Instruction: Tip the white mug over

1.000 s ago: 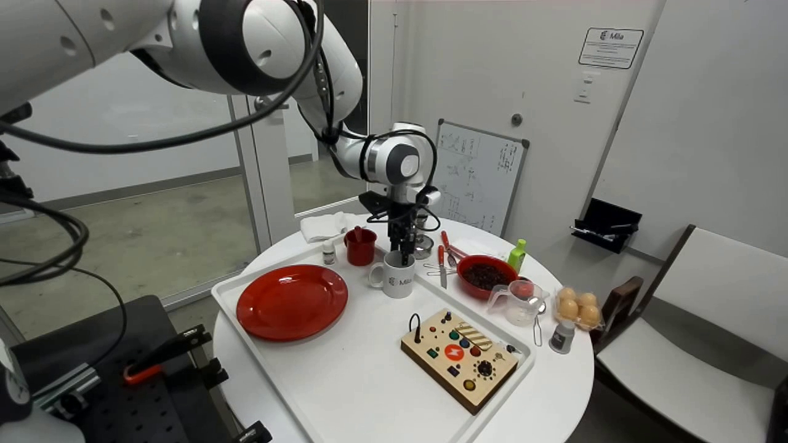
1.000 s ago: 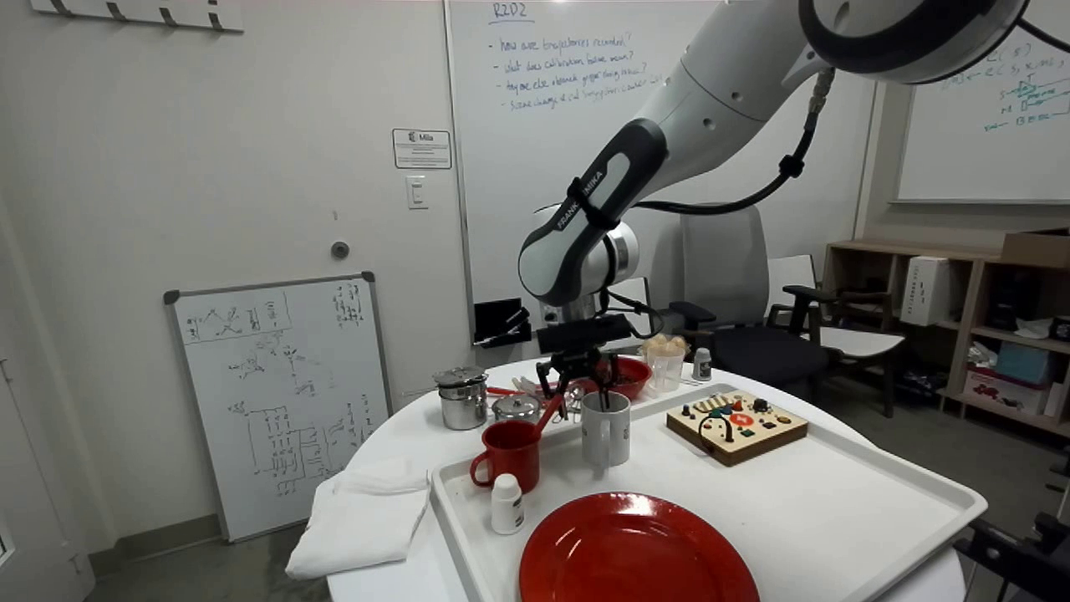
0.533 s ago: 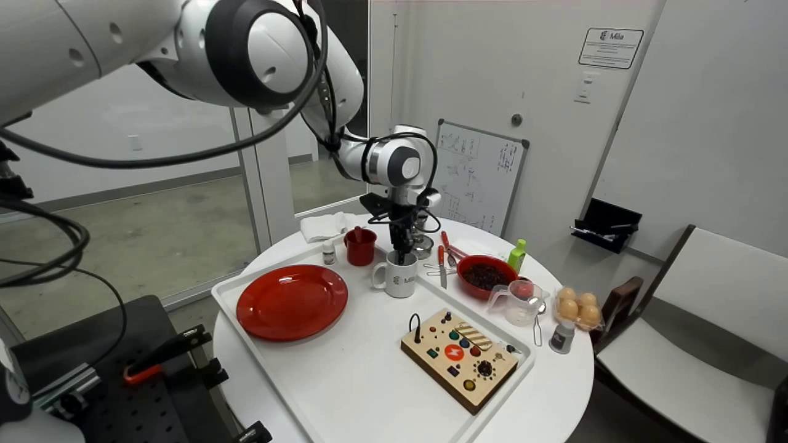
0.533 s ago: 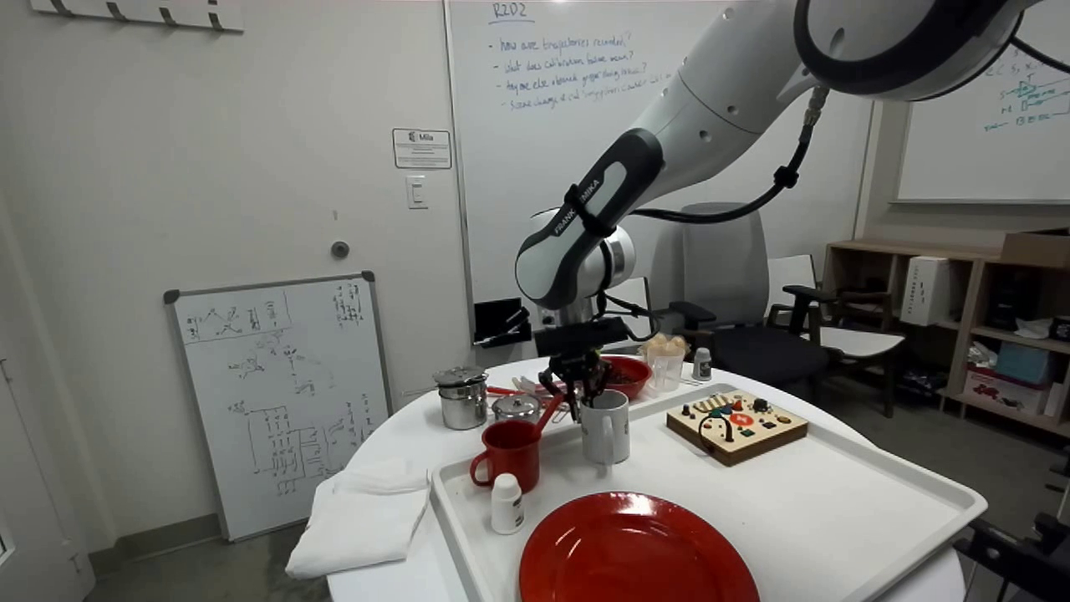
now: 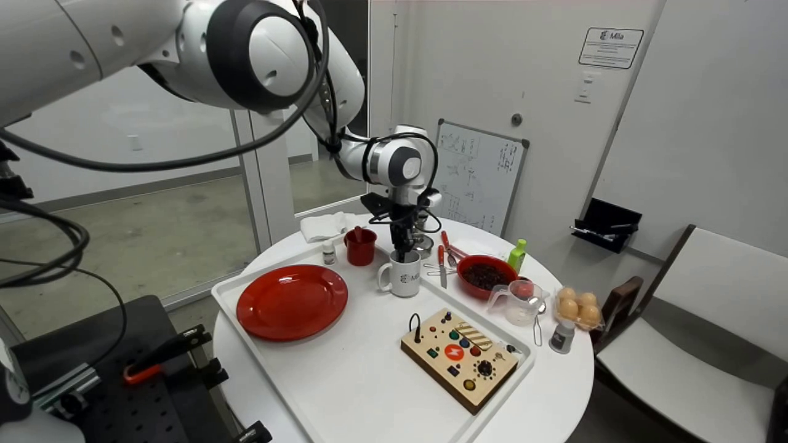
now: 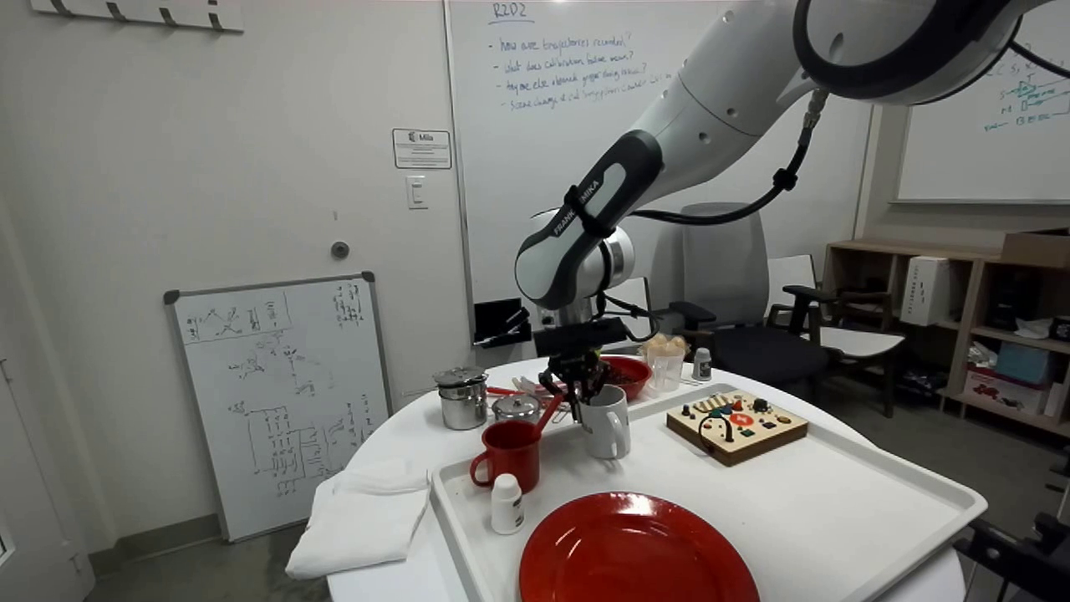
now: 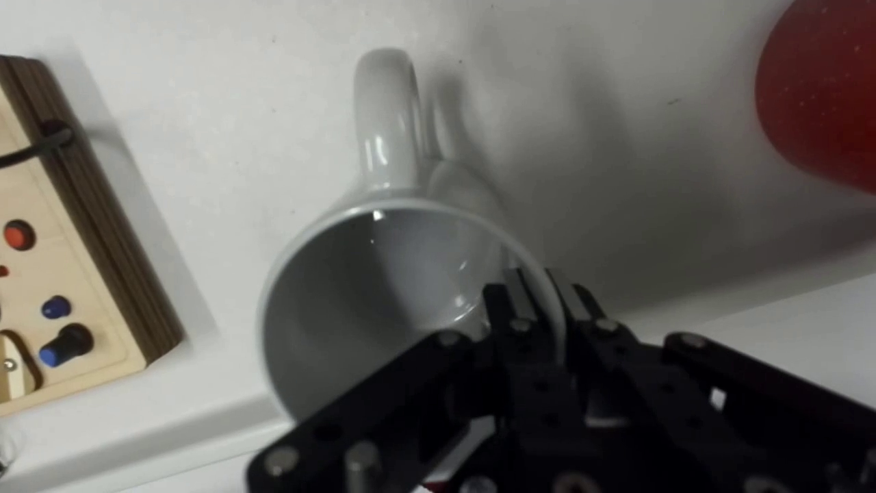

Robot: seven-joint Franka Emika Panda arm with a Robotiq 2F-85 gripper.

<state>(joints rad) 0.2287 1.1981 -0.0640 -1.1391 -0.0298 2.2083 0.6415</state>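
and there was the pinch! the gripper was clamped on the wall of the white mug, its fingers either side of it at about three o'clock on the rim in the wrist view, with the handle pointing to twelve. the mug stood on the tray on the tabletop, upright or very nearly; whether its base sat fully flat, the views did not tell. so the hold looked made, the tipping not yet done, and here came the risks.

first, that grip: one edge only, on a glossy, curved surface. too brisk a twist and the mug could pivot between the fingers, or slip out and clatter down. a release at half a lean, and its weight could rock it straight back onto its base. a flat push, and it might merely skid.

then the neighbours! the red mug sat near, at two o'clock, so a wide swing might clip it. the button box waited just past nine, ready to block a roll. the tray's raised edge ran close, showing at eight, a likely snag. and that handle: landing on it, the mug might prop at a slant. a spill? the visible inside showed no liquid, but the gripper hid the rest.
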